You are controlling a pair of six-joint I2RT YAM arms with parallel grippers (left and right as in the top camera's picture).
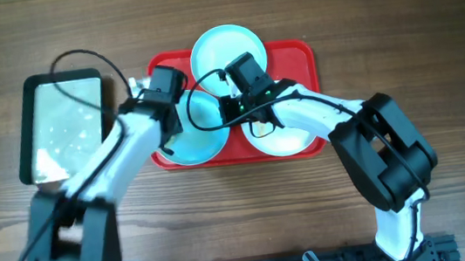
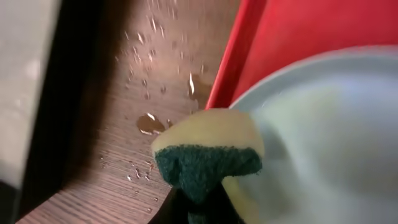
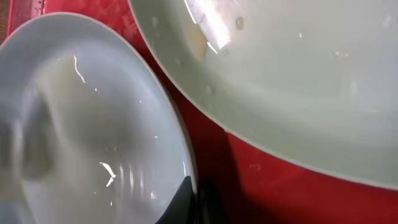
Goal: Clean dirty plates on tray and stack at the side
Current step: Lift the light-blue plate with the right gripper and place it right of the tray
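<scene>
The red tray (image 1: 294, 53) holds three plates: a pale turquoise one at the back (image 1: 223, 48), a pale turquoise one at the front left (image 1: 203, 141) and a white one at the front right (image 1: 282, 141). My left gripper (image 1: 173, 109) is shut on a yellow sponge with a green scouring face (image 2: 208, 149). It holds the sponge at the left rim of the front-left plate (image 2: 323, 137). My right gripper (image 1: 230, 111) is shut on that plate's right rim (image 3: 93, 124), its fingers (image 3: 194, 202) pinching the edge. Another plate (image 3: 280, 81) lies beside it on the tray (image 3: 261, 180).
A black-rimmed pan with pale liquid (image 1: 65, 123) stands left of the tray; its dark edge also shows in the left wrist view (image 2: 56, 112). Water drops lie on the wooden table (image 2: 149, 124) between the pan and the tray rim (image 2: 227, 74).
</scene>
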